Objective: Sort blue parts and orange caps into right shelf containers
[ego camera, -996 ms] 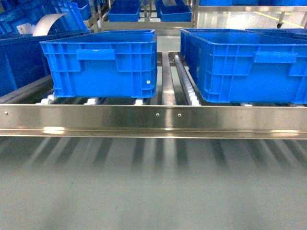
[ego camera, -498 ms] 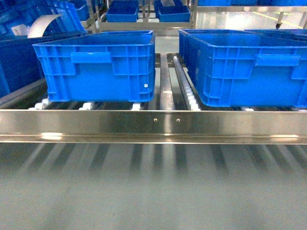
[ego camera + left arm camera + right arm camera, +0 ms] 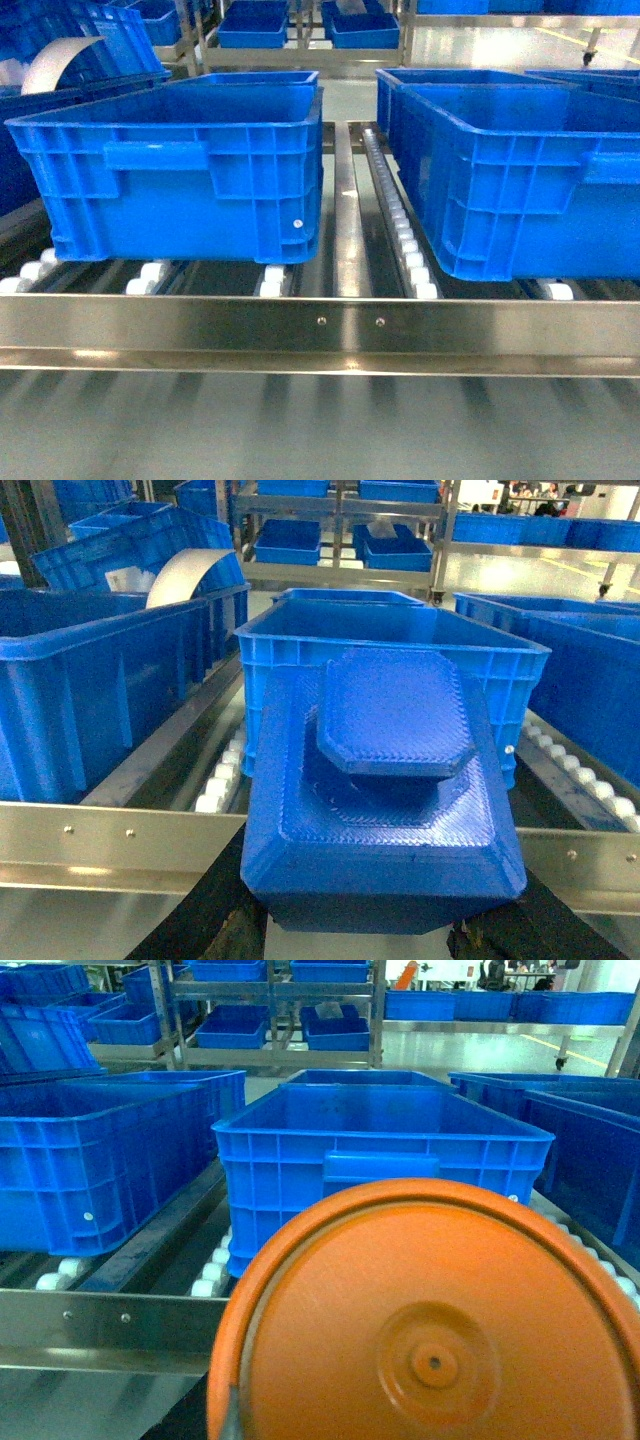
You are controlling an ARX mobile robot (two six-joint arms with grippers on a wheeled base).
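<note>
Crates filled the head view: we saw two large bright blue ribbed plastic crates, the left crate (image 3: 175, 170) and the right crate (image 3: 520, 180), standing side by side on a steel roller shelf (image 3: 320, 335) whose white roller wheels (image 3: 405, 245) ran in lines between and under them. A polished front rail closed the near edge of the shelf. Both crates looked open-topped, and we could not see inside them from that angle. More blue crates stood on racks (image 3: 300, 25) far behind, and a curled white sheet (image 3: 55, 60) rose from the stacked crates at the far left.

Neither arm appeared in the head view. In the left wrist view a blue stepped part (image 3: 385, 780), textured, with an octagonal raised top, filled the near middle, in front of the left crate (image 3: 390, 645). Dark shapes flanked its lower edge, and the left gripper was most likely closed on it, but we could not tell how far it stood apart. In the right wrist view a round orange cap (image 3: 430, 1330) with a small central hub covered the lower right, close to the lens, in front of a blue crate (image 3: 380, 1145). The right gripper itself was mostly hidden behind it, most likely closed on the cap, so we could not judge its opening.
</note>
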